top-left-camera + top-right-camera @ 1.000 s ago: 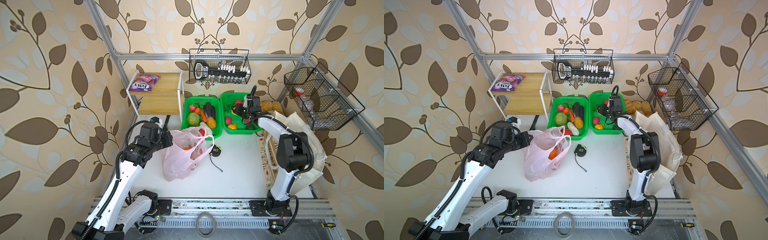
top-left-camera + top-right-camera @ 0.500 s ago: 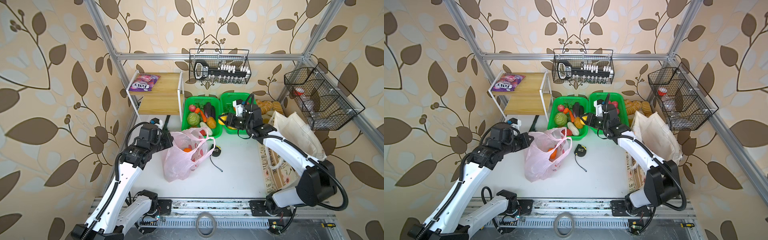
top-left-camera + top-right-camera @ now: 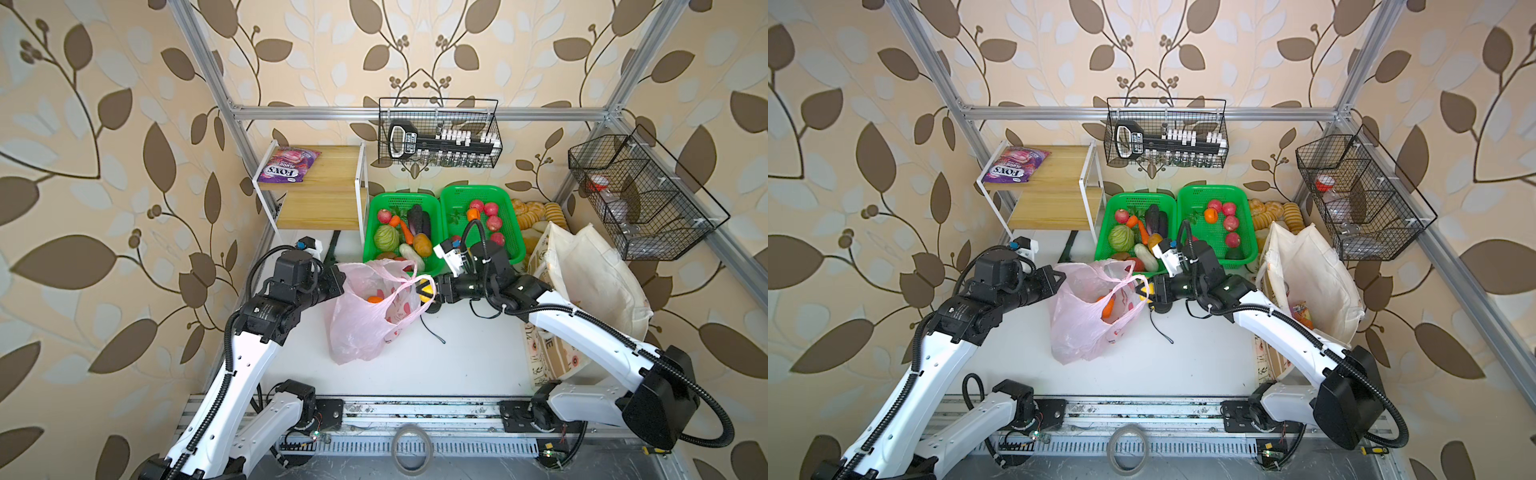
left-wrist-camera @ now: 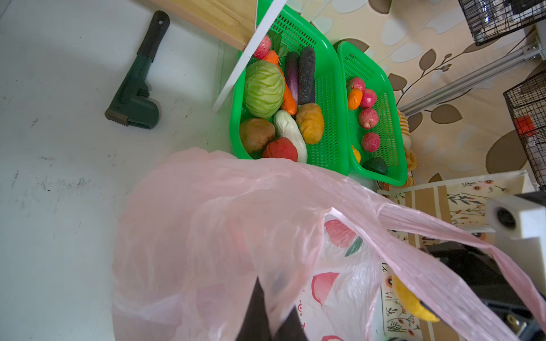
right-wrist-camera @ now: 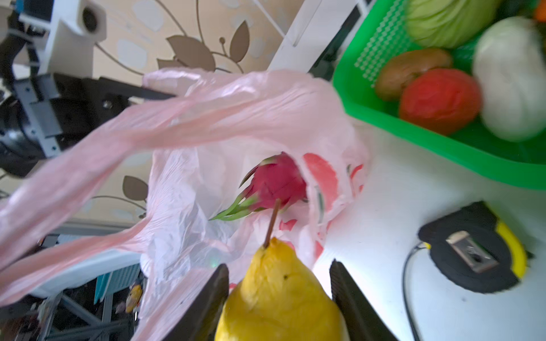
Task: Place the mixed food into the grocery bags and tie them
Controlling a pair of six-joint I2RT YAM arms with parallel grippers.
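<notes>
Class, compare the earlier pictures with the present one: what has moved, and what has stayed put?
The right tool, holding the yellow pear, swung from over the green basket of red fruit leftward to the mouth of the pink bag. Neither tool's grip changed. The left tool stayed clamped on the bag's rim, and the other items stayed put.

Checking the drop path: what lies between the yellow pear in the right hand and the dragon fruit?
Only the pink bag's open rim, shown in the right wrist view.
</notes>
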